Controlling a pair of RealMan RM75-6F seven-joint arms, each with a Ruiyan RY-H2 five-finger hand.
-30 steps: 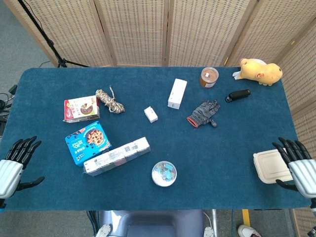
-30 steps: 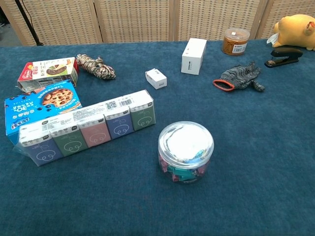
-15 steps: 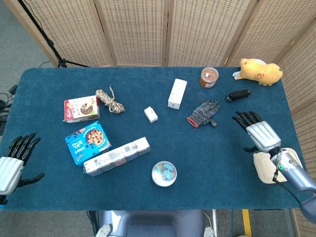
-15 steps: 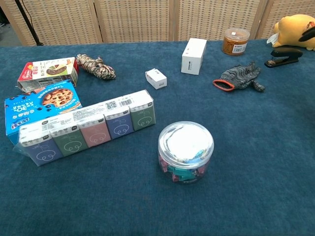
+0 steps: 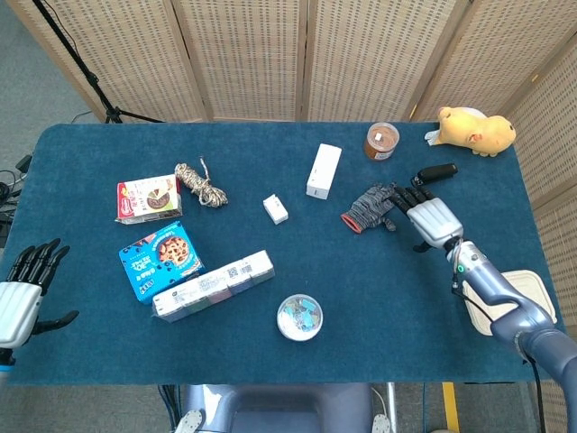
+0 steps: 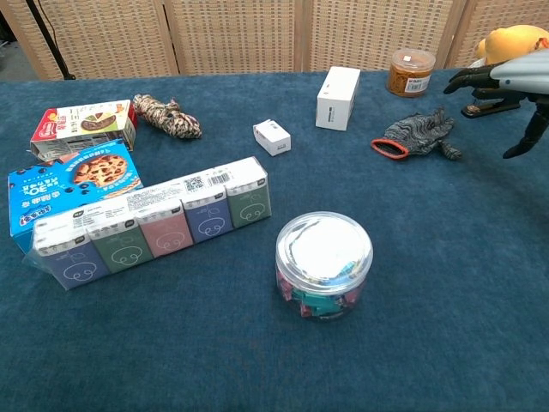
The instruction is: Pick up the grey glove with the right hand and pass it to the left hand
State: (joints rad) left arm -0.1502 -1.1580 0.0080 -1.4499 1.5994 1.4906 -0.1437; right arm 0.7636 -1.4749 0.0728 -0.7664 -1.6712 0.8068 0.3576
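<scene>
While right hand (image 5: 431,217) hovers spread, grey glove (image 5: 372,207) partly overlapped.

This looked like a staged robot test space rather than a home. A blue carpeted table (image 5: 270,361) stood before woven folding screens (image 5: 270,54), and a tripod leg (image 5: 81,72) showed on grey floor far behind the left hand (image 5: 22,293), with cables (image 5: 7,185) lying nearer it beside the table.
</scene>
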